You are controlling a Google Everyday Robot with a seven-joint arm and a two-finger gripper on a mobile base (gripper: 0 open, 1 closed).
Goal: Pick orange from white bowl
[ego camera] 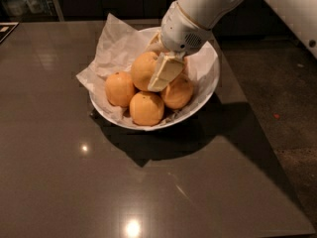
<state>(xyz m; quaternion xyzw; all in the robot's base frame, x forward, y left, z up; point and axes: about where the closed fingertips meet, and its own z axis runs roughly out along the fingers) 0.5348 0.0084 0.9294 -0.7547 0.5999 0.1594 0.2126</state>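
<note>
The white bowl (208, 90) stands on the dark table, lined with crumpled white paper (116, 46), and holds a pile of oranges. The orange (140, 69), the largest and palest, sits on top of the pile. My gripper (152, 67) reaches down into the bowl from the upper right and is closing on this orange. One cream finger (164, 73) lies against its right side; the other is mostly hidden behind it. The orange still rests on the pile. Three deeper-orange ones show at the left (119, 88), front (146, 108) and right (177, 92). Any others are hidden.
The white arm (198, 14) comes in from the top right over the bowl's far rim. The dark glossy table (74, 172) spreads to the left and front; its right edge runs diagonally, with speckled floor (292, 133) beyond.
</note>
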